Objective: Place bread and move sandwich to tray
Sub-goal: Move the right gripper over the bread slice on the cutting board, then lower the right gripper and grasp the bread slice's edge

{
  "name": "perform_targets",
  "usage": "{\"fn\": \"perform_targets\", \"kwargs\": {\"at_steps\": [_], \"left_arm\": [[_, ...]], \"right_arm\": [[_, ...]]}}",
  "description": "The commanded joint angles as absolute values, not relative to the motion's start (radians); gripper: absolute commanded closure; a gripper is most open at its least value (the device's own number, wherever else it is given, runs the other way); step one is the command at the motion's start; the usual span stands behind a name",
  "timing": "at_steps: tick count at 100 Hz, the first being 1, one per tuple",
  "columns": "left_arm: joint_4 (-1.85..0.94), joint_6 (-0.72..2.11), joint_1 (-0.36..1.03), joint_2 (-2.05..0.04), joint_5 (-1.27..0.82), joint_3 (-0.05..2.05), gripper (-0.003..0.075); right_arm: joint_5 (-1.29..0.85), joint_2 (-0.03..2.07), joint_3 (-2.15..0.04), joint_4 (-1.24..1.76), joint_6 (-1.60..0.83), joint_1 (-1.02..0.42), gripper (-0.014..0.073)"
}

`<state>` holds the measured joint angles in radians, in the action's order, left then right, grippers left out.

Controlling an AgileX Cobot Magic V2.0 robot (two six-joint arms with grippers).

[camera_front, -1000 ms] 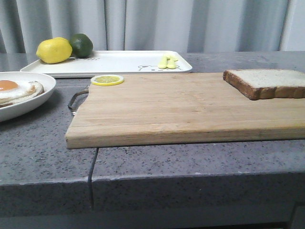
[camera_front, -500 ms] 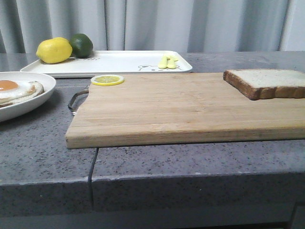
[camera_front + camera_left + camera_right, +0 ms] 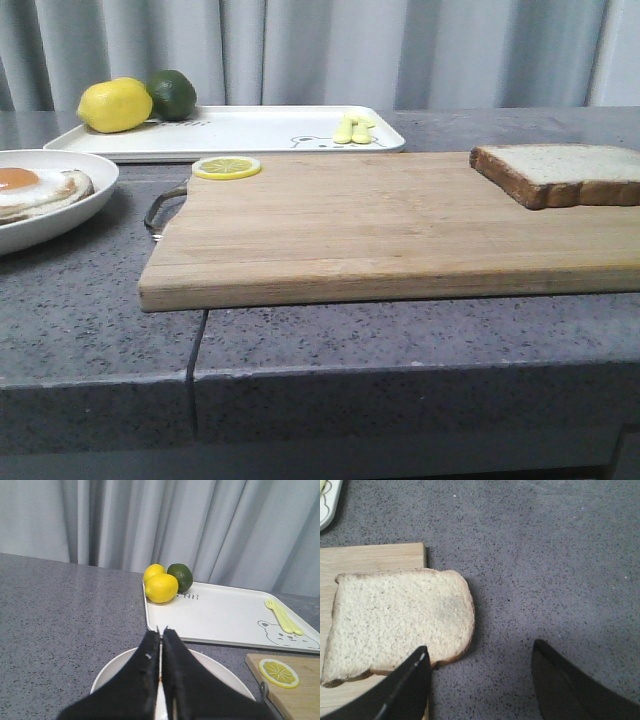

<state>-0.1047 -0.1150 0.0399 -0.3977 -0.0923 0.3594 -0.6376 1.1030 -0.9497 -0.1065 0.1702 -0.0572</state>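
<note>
The bread (image 3: 560, 172) lies on the right end of the wooden cutting board (image 3: 380, 225), partly over its edge; the right wrist view shows it too (image 3: 395, 620). My right gripper (image 3: 479, 649) is open above the counter beside the bread, one finger over its corner. The sandwich (image 3: 35, 190), bread with a fried egg, sits in a round white dish (image 3: 70, 205) at the left. My left gripper (image 3: 160, 631) is shut and empty above that dish (image 3: 115, 672). The white tray (image 3: 250, 130) lies at the back; it also shows in the left wrist view (image 3: 225, 615).
Two lemons (image 3: 113, 105) and a lime (image 3: 171, 93) sit on the tray's left end, yellow cutlery (image 3: 353, 130) on its right end. A lemon slice (image 3: 227, 167) lies on the board's back left corner. The counter's front edge is close. Grey curtains hang behind.
</note>
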Motion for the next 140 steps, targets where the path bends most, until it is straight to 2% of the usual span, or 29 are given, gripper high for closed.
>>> {"fn": "perform_targets", "kwargs": {"at_steps": [1, 22, 56, 79, 123, 130, 135, 140], "left_arm": [[-0.112, -0.117, 0.040, -0.409, -0.011, 0.397, 0.0740], [-0.112, -0.117, 0.040, -0.409, -0.011, 0.397, 0.0740], [-0.112, -0.117, 0.040, -0.409, -0.011, 0.397, 0.0740], [-0.112, -0.117, 0.040, -0.409, -0.011, 0.397, 0.0740], [-0.112, -0.117, 0.040, -0.409, -0.011, 0.397, 0.0740], [-0.112, -0.117, 0.040, -0.409, -0.010, 0.397, 0.0740], [-0.112, -0.117, 0.040, -0.409, -0.010, 0.397, 0.0740], [-0.112, -0.117, 0.040, -0.409, -0.010, 0.397, 0.0740]], "right_arm": [[-0.631, 1.173, -1.046, -0.104, 0.172, -0.051, 0.0140], [-0.814, 1.363, -1.195, 0.044, 0.133, 0.034, 0.0140], [-0.912, 1.537, -1.236, 0.600, -0.310, 0.257, 0.0140], [-0.929, 1.627, -1.236, 0.769, -0.452, 0.268, 0.0140], [-0.938, 1.710, -1.236, 0.826, -0.462, 0.268, 0.0144], [-0.942, 1.710, -1.236, 0.826, -0.462, 0.268, 0.0195], [-0.948, 1.710, -1.236, 0.826, -0.461, 0.268, 0.0274], [-0.955, 1.710, -1.236, 0.826, -0.460, 0.268, 0.0398]]}}
